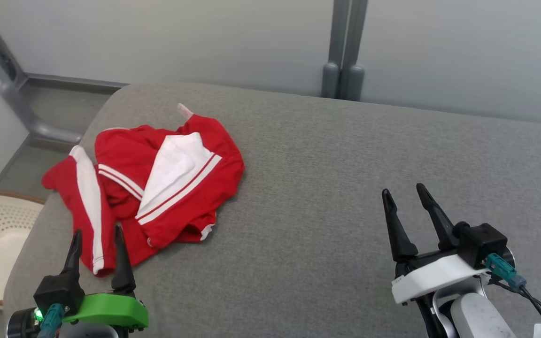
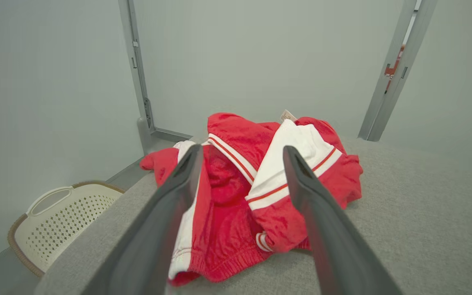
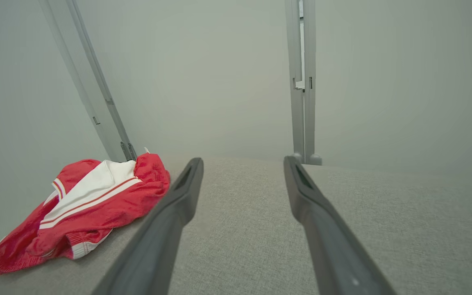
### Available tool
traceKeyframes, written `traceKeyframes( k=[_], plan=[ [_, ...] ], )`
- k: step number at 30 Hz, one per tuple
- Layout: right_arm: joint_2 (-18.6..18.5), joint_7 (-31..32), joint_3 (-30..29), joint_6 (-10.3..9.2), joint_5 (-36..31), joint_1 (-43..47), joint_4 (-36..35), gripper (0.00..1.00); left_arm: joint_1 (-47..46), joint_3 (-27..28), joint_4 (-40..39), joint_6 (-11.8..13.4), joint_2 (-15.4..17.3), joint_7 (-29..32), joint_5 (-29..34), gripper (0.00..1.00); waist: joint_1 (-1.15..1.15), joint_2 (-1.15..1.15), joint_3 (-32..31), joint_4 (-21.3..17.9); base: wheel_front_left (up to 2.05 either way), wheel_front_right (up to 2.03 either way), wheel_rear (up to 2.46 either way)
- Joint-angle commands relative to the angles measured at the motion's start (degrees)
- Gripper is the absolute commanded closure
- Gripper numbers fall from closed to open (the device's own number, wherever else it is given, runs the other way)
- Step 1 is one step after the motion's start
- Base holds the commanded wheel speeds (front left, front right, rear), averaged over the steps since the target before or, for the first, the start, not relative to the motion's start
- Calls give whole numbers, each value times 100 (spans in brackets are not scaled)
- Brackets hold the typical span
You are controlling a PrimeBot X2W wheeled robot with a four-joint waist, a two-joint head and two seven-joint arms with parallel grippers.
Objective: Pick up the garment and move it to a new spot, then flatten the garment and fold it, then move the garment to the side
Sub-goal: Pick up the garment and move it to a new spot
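Above grey cushion (image 1: 322,188): left fingers (image 1: 121,263) wide apart by garment (image 1: 167,178) edge; right fingers (image 1: 396,230) wide apart, empty.

The head camera looks forward and down from above the grey padded surface (image 1: 327,188), with the wall (image 1: 204,37) across the top of the frame. The left wrist camera sits low and close to the red and white garment (image 2: 260,192), centred in its frame. The right wrist camera, equally low, stands farther off, the garment at its lower left. All three share garment, surface and wall.
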Motion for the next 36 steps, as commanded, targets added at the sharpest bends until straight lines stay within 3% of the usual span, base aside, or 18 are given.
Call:
traceKeyframes(
  k=[1,10,14,20,29,36],
  plan=[
    [-23,-17,2,3,24,20,8,0,-23,26,-22,-11,28,-19,-18,0,0,0,-7,459,0,0,0],
    [-22,-17,0,3,39,8,-17,0,6,65,-20,-78,25,-19,-80,0,0,0,-23,982,0,0,0],
    [-23,-17,19,3,56,-22,-27,0,-72,90,-1,-95,25,-19,-83,0,0,0,9,1021,0,0,0],
    [-24,-17,30,3,-28,-124,-87,0,-465,-40,223,-340,137,101,-179,0,0,0,134,897,0,0,0],
    [-24,-17,156,3,-185,-302,-190,0,-1821,-331,579,-639,413,1424,-808,0,0,0,437,386,0,0,0],
    [-25,-17,261,3,-268,-578,-222,0,-2763,-735,1103,-693,986,2904,-1596,0,0,0,823,-156,0,0,0]
  ],
)
